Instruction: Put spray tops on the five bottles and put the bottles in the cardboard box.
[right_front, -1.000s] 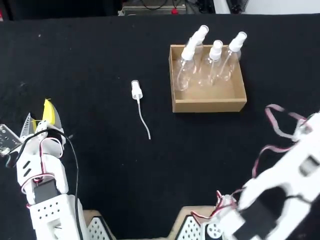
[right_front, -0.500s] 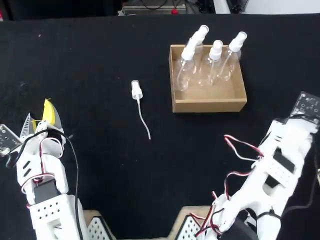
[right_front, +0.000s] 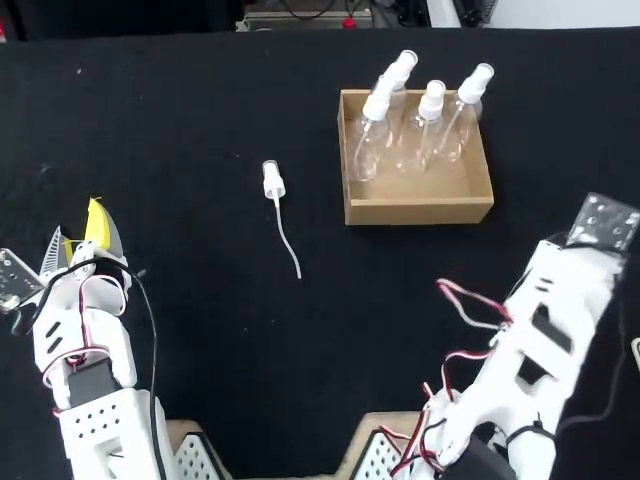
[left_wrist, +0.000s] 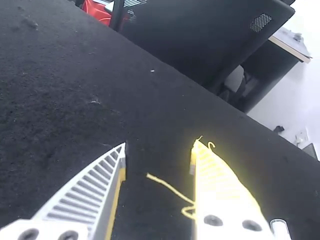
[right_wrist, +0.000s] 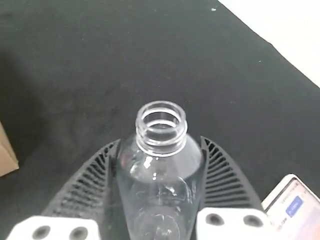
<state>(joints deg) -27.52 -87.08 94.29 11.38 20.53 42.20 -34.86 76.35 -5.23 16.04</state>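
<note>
i hold the uncapped fifth bottle (right_wrist: 161, 167) in the right gripper (right_wrist: 161, 142), clamped tight. the left gripper (left_wrist: 159, 150) gapes empty. the spray top (right_front: 272, 181) lies centre frame, left of the box (right_front: 420, 212). next, i judge: fit it.

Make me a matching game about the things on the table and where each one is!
Things:
1. spray top
2. uncapped bottle
3. capped bottles
4. left hand

Places or states:
A. standing inside the cardboard box
B. open, holding nothing
C. gripped in the right hand
D. lying loose on the black table

Pairs: 1-D, 2-C, 3-A, 4-B
</note>
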